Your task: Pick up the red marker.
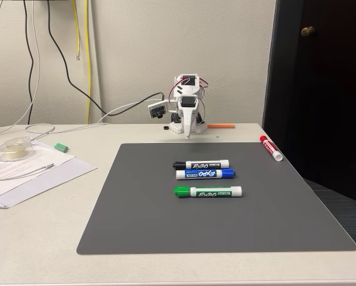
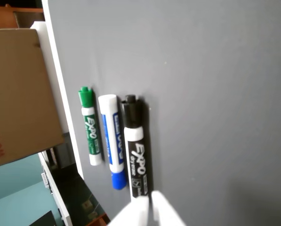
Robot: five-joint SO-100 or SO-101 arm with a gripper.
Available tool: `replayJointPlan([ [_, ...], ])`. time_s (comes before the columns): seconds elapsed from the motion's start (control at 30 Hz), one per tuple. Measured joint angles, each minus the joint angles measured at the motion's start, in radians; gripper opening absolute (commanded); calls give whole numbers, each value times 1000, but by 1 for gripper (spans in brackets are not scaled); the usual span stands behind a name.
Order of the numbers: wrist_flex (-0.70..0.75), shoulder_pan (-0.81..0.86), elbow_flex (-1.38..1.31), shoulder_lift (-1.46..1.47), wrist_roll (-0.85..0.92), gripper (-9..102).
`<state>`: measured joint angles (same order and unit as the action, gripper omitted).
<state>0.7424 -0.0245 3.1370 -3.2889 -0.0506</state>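
Note:
The red marker (image 1: 271,148), with a red cap and a white barrel, lies at an angle on the table just off the grey mat's (image 1: 225,220) far right corner. My gripper (image 1: 186,134) hangs folded at the back of the table, pointing down near the mat's far edge, well to the left of the red marker. In the wrist view my gripper (image 2: 149,209) enters from the bottom edge with its white fingertips (image 2: 133,212) pressed together and nothing between them. The black marker (image 2: 135,146) lies just beyond them.
Black (image 1: 200,164), blue (image 1: 205,174) and green (image 1: 208,192) markers lie side by side in the mat's middle. A thin orange stick (image 1: 221,126) rests just right of the arm's base. Papers (image 1: 28,173), a tape dispenser (image 1: 14,149) and cables occupy the left. The table ends close to the right of the red marker.

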Motion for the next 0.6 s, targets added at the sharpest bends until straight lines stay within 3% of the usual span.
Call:
replayJointPlan([
  [0.2,-11,0,0,0,-3,0],
  [0.6,-224,0,-15,37,179,0],
])
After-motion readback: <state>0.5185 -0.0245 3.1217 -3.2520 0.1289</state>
